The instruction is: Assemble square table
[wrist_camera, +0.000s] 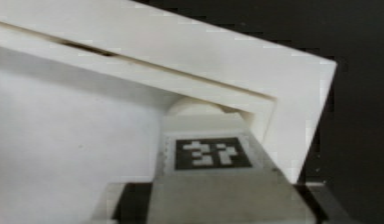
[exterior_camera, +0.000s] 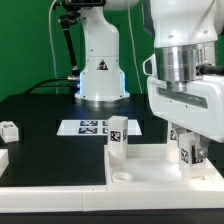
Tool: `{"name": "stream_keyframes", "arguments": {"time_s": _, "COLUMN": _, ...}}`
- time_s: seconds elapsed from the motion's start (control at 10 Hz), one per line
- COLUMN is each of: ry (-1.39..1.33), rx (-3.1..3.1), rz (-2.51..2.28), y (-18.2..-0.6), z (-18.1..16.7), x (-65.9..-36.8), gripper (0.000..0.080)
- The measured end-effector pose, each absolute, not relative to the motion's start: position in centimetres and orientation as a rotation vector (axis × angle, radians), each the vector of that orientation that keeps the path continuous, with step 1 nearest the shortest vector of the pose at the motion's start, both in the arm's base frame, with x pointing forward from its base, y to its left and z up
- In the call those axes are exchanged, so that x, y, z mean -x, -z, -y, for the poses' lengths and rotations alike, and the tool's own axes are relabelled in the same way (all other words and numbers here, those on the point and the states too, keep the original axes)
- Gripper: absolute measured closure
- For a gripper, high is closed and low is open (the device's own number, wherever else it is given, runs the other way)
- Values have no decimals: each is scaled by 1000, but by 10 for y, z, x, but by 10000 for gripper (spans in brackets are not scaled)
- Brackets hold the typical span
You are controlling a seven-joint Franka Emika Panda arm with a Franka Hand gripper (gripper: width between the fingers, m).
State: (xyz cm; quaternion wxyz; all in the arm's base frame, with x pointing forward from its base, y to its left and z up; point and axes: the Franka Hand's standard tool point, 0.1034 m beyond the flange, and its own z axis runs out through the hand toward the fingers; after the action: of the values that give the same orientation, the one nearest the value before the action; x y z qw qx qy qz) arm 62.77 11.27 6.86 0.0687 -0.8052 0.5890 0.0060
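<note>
Square tabletop [exterior_camera: 145, 165] lies hollow rimmed face up on the black table [exterior_camera: 50, 145]. One leg [wrist_camera: 215, 150] stands upright in a corner of the hollow, between the jaws of the gripper [exterior_camera: 186, 150]. They clamp it. Two more legs stand upright at the tabletop's far edge.

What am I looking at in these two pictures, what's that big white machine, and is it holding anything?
It is a robot arm putting a square table together. One picture comes from a camera standing apart; the other from a camera on the arm's wrist, looking past its gripper. On the black table lies the white tabletop, rimmed face up, with two legs standing upright on it. A third leg, tagged, stands in a corner between the gripper's two fingers; they clamp it. Farther back lie the marker board and a loose leg.
</note>
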Motion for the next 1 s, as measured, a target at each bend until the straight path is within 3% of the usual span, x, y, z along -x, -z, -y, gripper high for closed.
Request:
{"name": "stream_keyframes", "arguments": {"time_s": 0.1, "ry": -18, "rx": 2425, "rz": -1773, "y": -69, "z": -113, "x": -628, "gripper": 314}}
{"name": "stream_keyframes", "arguments": {"time_s": 0.2, "ry": 12, "rx": 2551, "rz": -1619, "y": -68, "z": -117, "x": -627, "gripper": 314}}
{"name": "stream_keyframes", "arguments": {"time_s": 0.3, "ry": 19, "rx": 2677, "rz": -1431, "y": -70, "z": -121, "x": -627, "gripper": 187}}
{"name": "stream_keyframes", "arguments": {"time_s": 0.6, "ry": 12, "rx": 2742, "rz": -1295, "y": -71, "z": -124, "x": -627, "gripper": 152}}
{"name": "stream_keyframes", "arguments": {"time_s": 1.0, "ry": 63, "rx": 2945, "rz": -750, "y": -66, "z": -126, "x": -625, "gripper": 150}}
